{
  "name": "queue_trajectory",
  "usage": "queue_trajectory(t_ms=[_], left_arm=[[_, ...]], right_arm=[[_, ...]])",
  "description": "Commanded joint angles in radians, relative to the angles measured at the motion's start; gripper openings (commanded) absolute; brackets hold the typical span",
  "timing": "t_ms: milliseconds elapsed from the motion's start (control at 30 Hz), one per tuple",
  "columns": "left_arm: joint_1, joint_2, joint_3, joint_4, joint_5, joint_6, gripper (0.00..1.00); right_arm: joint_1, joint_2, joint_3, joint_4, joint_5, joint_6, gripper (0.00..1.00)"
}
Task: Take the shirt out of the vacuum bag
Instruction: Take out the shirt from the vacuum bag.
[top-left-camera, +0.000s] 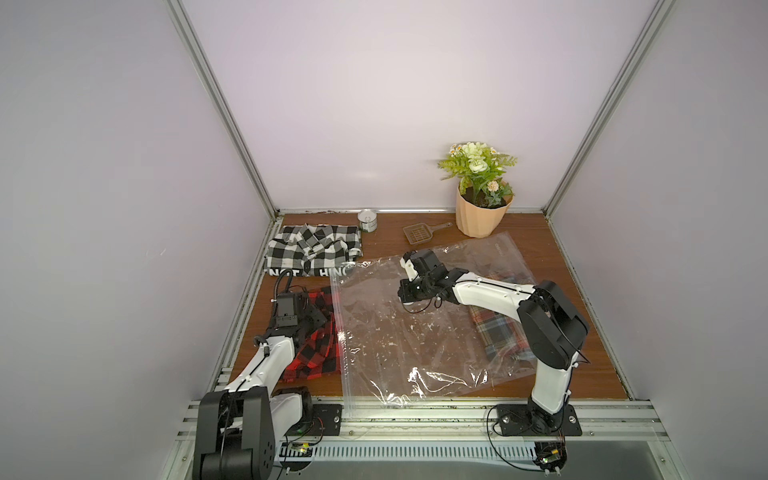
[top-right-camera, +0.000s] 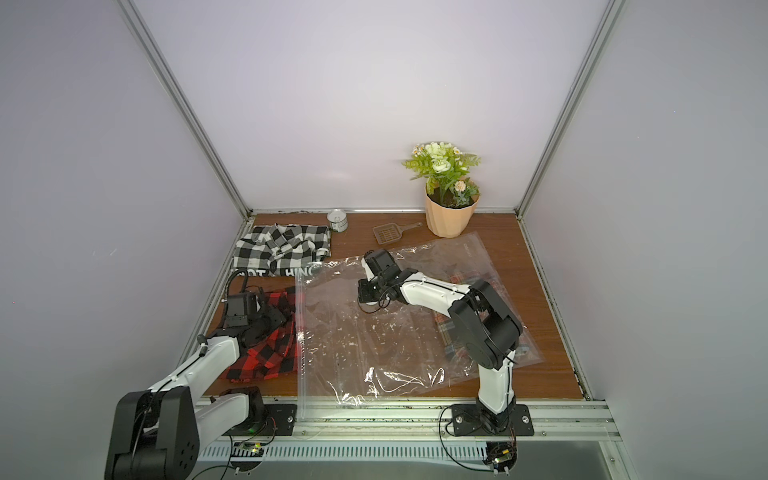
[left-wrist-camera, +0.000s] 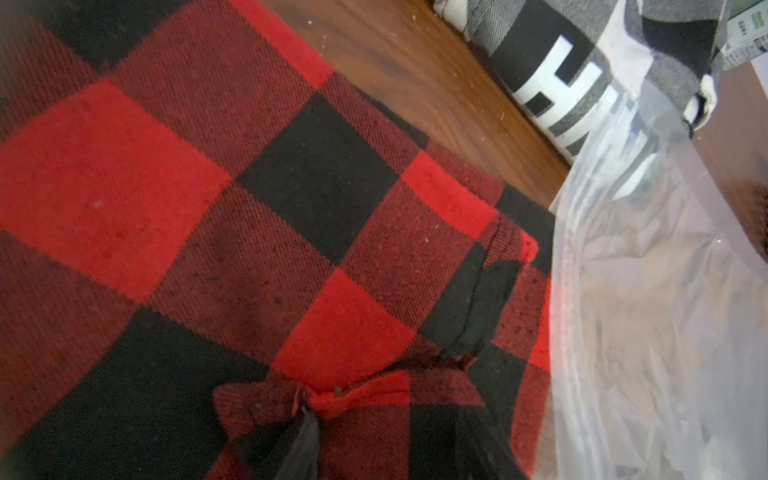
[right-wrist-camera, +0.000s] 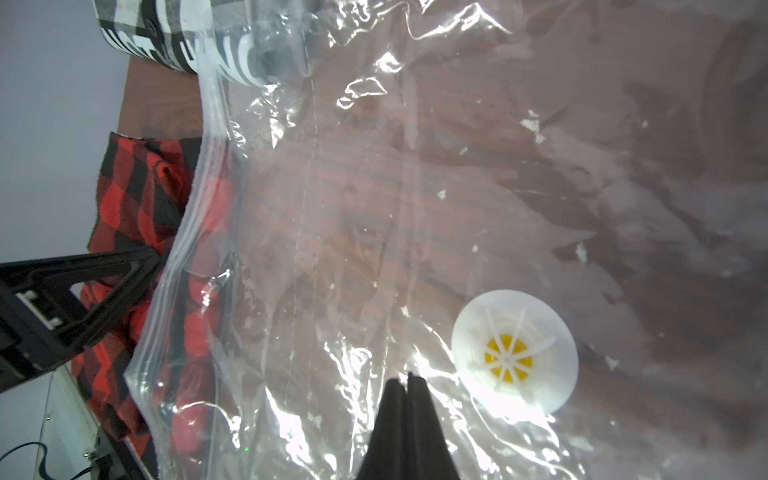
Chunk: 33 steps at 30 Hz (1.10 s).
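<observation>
The vacuum bag lies flat and crinkled across the middle of the table, and a multicoloured tartan cloth shows through its right end. A red-and-black checked shirt lies left of the bag, with the bag's zip edge overlapping its right side. My left gripper hovers low over this shirt, open, with a bunched ridge of fabric at one fingertip. My right gripper is shut, its tips against the bag beside the round white valve.
A black-and-white checked shirt lies folded at the back left. Behind the bag stand a small tin, a brown scoop and a potted plant. Walls close the table on three sides.
</observation>
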Motion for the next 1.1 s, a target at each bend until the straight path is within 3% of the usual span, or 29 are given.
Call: queue_trajectory(t_ms=[0,33,200,433,533,867,1067], left_arm=[[-0.009,0.037,-0.029,0.024,-0.049,-0.040,0.57],[-0.003,0.052,-0.015,0.002,-0.088,-0.043,0.58],[0.041,0.168,0.049,-0.009,-0.064,0.052,0.58],[0.056,0.256,0.124,0.012,-0.148,0.055,0.58],[0.061,0.273,0.141,0.012,-0.124,0.051,0.55],[-0.030,0.209,0.053,0.087,-0.052,-0.036,0.55],[-0.030,0.052,0.117,-0.038,-0.038,-0.045,0.67]], right_arm=[[0.000,-0.066,-0.015,0.000,0.027,-0.013,0.00],[0.000,-0.070,-0.018,-0.002,0.027,-0.013,0.00],[0.000,-0.086,-0.038,0.011,0.031,-0.010,0.00],[-0.001,-0.088,-0.044,0.023,0.013,-0.005,0.00],[-0.001,-0.089,-0.043,0.013,0.026,-0.015,0.00],[-0.002,-0.051,-0.019,0.017,0.010,-0.012,0.00],[0.019,-0.071,-0.014,0.025,-0.028,-0.039,0.02]])
